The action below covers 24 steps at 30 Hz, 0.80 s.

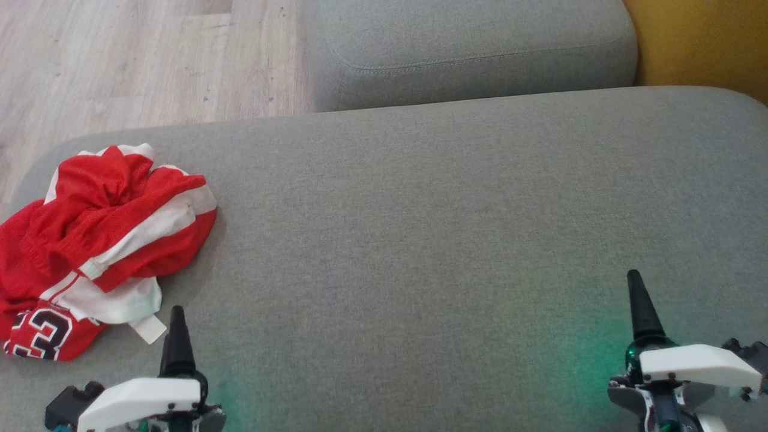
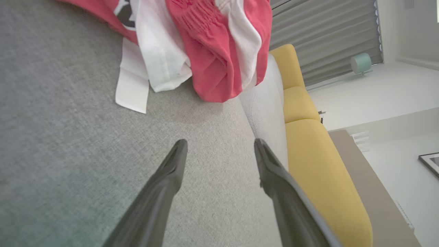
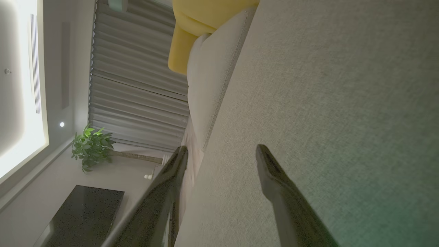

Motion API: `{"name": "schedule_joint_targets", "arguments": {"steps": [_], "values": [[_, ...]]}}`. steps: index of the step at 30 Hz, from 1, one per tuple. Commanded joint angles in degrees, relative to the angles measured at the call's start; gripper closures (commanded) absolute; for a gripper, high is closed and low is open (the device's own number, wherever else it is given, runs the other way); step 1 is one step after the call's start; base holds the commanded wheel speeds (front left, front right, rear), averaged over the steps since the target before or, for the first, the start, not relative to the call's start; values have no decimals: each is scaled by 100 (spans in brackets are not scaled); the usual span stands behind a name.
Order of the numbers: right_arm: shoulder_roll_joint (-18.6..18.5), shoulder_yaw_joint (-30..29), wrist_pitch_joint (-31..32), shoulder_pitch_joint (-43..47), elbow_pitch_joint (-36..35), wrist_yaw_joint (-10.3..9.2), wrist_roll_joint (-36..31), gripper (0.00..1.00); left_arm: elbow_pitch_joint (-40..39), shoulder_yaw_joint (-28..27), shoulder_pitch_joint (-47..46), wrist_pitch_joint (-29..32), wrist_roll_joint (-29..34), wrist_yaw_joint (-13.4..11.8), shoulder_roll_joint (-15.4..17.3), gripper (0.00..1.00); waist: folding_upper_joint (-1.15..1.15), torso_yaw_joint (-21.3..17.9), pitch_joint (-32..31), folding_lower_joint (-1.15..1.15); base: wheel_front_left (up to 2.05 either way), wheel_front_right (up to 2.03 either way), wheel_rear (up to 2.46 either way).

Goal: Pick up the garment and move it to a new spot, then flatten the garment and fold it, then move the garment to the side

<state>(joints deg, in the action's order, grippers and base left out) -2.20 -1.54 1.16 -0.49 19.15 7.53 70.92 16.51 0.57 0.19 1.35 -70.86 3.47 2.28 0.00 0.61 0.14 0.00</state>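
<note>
A crumpled red and white garment [image 1: 96, 240] with a dark number on it lies at the left edge of the grey cushion [image 1: 420, 240]. The left wrist view looks at its white hem and red folds [image 2: 205, 51] from close by. My left gripper [image 1: 177, 324] stands just right of and nearer than the garment, apart from it. Its two dark fingers are spread, gripper [image 2: 219, 145] open with bare cushion between them. My right gripper [image 1: 636, 300] hovers at the lower right, far from the garment. In its wrist view the gripper [image 3: 221, 151] is open and holds nothing.
A second grey cushion [image 1: 468, 48] lies behind the first, with yellow upholstery [image 1: 702, 42] at the far right. Pale wood floor [image 1: 120, 60] shows at the upper left. The garment partly hangs toward the cushion's left edge.
</note>
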Motion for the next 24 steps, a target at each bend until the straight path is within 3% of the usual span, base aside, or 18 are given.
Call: {"name": "schedule_joint_targets", "arguments": {"steps": [1,24], "values": [[-33,105,-73,-292,-230,-1,-230,0,-218,21,-272,-82,217,-34,33,0,0,5,-3,0,0,0,0],[-41,557,-445,-326,-345,-2,-1951,0,-372,376,-260,-457,1803,-349,39,0,0,60,-65,0,0,0,0]]}}
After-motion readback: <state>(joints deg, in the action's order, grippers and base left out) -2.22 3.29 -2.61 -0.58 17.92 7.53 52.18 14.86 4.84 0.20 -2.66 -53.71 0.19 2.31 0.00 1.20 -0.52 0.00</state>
